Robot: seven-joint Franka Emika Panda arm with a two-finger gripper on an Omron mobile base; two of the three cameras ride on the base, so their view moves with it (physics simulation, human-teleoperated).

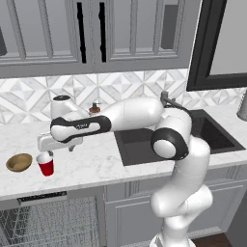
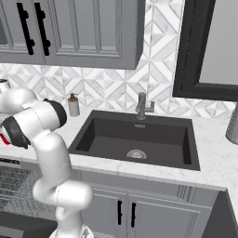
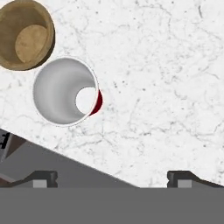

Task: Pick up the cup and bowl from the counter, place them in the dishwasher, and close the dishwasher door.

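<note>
While the pincer (image 3: 111,177) is hovering spread wide and holding nothing above the bench (image 3: 166,87), the cup (image 1: 46,164) is standing upright near the front edge, just beside the bowl (image 1: 19,162), apart from it. Cup is looking light, thin-walled, likely squashy and slick, so gripping gently across the rim or upper wall seems safest. Bowl is looking stiff and shallow; pinching one rim wall should work. Dishwasher (image 1: 48,222) is sitting open below.
</note>
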